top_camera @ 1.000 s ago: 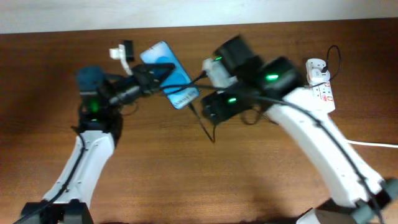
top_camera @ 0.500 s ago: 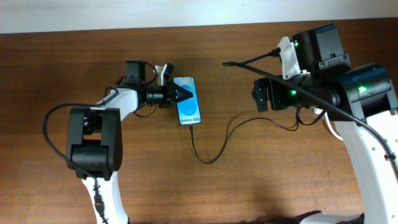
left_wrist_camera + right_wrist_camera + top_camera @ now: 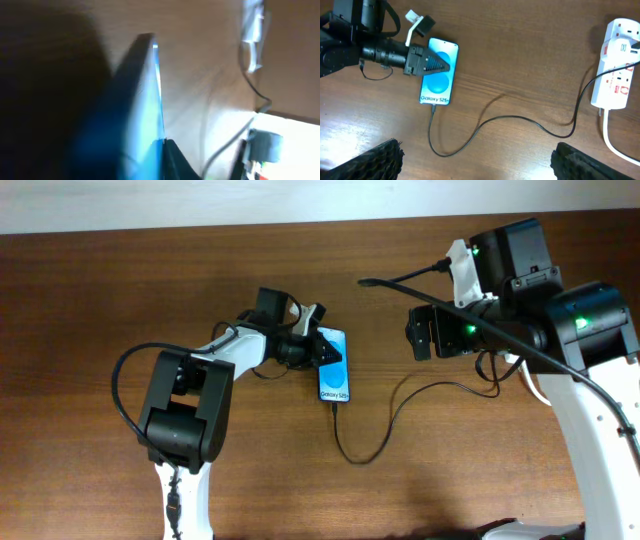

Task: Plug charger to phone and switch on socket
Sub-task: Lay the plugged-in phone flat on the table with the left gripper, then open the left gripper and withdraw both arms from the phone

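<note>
The phone (image 3: pixel 335 370) lies on the wooden table with its light-blue screen up; it also shows in the right wrist view (image 3: pixel 439 75) and edge-on in the left wrist view (image 3: pixel 145 100). My left gripper (image 3: pixel 320 352) is shut on the phone's left long edge, one black finger across the screen (image 3: pixel 431 62). The charger's black cable (image 3: pixel 365 455) meets the phone's lower edge and loops across the table (image 3: pixel 510 119) to the socket (image 3: pixel 616 67), where its white adapter block (image 3: pixel 620 49) sits. My right gripper (image 3: pixel 480 165) is wide open, empty and held high above the table.
The socket's thick white cord (image 3: pixel 606 132) runs off toward the lower right. In the overhead view my right arm (image 3: pixel 520 290) covers the socket. The table's far edge (image 3: pixel 200 228) meets a white wall.
My left gripper has carried the phone to the right and slightly nearer, dragging the cable loop with it. The right arm has held still for the last half second.
</note>
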`<state>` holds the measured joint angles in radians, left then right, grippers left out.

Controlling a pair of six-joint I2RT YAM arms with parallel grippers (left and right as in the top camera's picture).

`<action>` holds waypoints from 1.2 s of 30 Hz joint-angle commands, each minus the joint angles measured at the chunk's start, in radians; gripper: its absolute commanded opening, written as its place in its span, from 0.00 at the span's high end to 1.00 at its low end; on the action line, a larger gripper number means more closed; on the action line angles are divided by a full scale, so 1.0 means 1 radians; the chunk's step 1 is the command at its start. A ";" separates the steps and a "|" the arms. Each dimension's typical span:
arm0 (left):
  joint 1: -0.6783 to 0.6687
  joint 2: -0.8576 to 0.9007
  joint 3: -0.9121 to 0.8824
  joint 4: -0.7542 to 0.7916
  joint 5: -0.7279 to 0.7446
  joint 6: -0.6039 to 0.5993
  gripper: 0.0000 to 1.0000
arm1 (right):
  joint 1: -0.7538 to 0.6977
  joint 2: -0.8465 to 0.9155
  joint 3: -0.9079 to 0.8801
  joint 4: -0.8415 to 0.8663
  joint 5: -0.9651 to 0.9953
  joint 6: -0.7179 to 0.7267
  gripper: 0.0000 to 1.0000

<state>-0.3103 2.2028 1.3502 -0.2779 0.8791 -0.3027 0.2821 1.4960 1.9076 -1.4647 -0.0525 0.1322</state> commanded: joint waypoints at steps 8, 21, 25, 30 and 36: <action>0.012 0.008 0.003 -0.053 -0.170 -0.069 0.38 | -0.001 0.005 0.010 -0.018 -0.045 0.008 0.01; 0.013 0.008 0.003 -0.140 -0.309 -0.070 0.01 | -0.001 0.111 0.010 -0.034 -0.045 0.008 0.01; 0.012 0.008 0.003 -0.227 -0.442 -0.063 0.01 | -0.001 0.204 0.010 -0.035 -0.079 0.008 0.01; 0.012 0.008 0.003 -0.238 -0.487 -0.040 0.01 | -0.001 0.264 0.010 -0.005 -0.263 0.014 0.01; -0.021 0.008 0.003 -0.209 -0.476 -0.027 0.01 | -0.002 0.262 0.011 0.069 -0.090 0.315 0.01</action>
<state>-0.3180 2.1185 1.4113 -0.4858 0.5831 -0.3653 0.2821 1.7611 1.9076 -1.3991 -0.2626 0.2581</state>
